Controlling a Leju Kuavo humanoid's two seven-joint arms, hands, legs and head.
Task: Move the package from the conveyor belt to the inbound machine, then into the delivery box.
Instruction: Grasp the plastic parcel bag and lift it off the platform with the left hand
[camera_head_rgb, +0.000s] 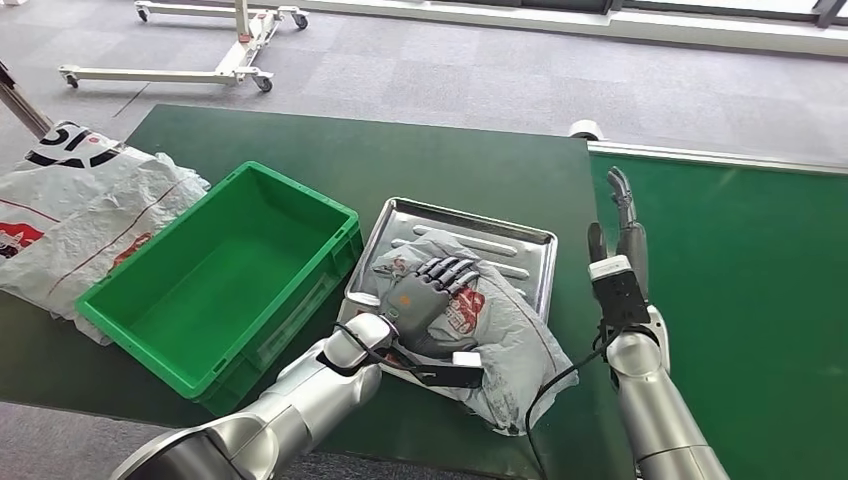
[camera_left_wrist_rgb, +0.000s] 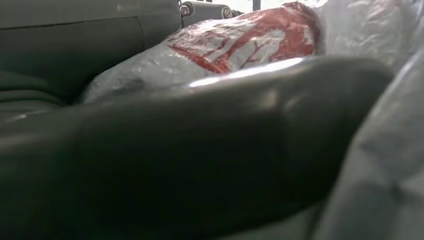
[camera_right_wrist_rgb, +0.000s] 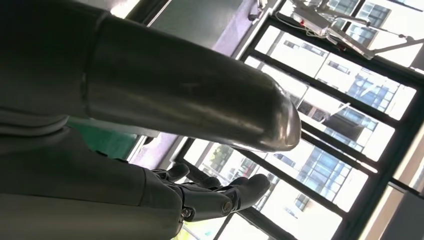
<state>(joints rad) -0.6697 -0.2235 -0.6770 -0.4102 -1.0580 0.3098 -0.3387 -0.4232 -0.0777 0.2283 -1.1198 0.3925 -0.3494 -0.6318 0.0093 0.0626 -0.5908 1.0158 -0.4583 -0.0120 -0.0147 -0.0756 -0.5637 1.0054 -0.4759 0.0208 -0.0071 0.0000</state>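
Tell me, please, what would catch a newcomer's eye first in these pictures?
Probably the left hand lying on a crumpled grey package with red print, which rests on a metal tray on the dark green table. Next to the tray stands a bright green box, while the right hand is raised by the conveyor belt.

You see a crinkled, glossy grey plastic package (camera_head_rgb: 480, 330) on a shiny ribbed metal tray (camera_head_rgb: 500, 235), a smooth green plastic box (camera_head_rgb: 215, 275), a matt green surface (camera_head_rgb: 450, 165), and silver metal arms with dark hands.
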